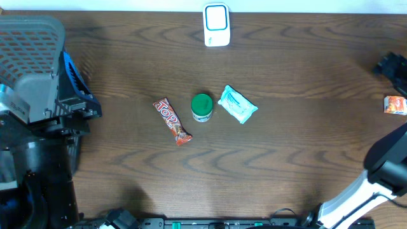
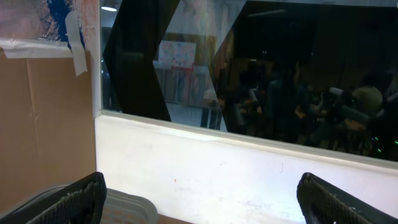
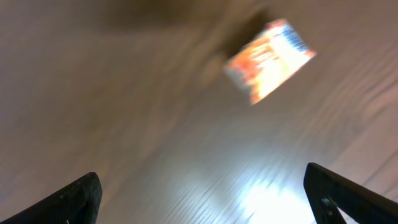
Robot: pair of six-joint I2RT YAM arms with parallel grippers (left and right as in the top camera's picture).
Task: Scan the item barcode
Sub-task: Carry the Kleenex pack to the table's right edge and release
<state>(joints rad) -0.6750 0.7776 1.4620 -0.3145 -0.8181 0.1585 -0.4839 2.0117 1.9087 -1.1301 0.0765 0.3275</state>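
Note:
A white barcode scanner [image 1: 216, 25] with a blue face stands at the table's far edge, in the middle. A small orange packet [image 1: 395, 105] lies flat at the right edge of the table. In the right wrist view the orange packet [image 3: 270, 59] is blurred and lies on the wood well beyond my right gripper [image 3: 205, 199], which is open and empty. From overhead the right gripper [image 1: 391, 65] is a dark shape just behind the packet. My left gripper [image 2: 202, 202] is open and empty and faces a white wall and a window.
In the middle of the table lie a red candy bar [image 1: 172, 121], a green-lidded jar [image 1: 202, 107] and a pale blue wipes pack [image 1: 238, 105]. A grey mesh basket [image 1: 25, 44] stands at the far left beside the left arm.

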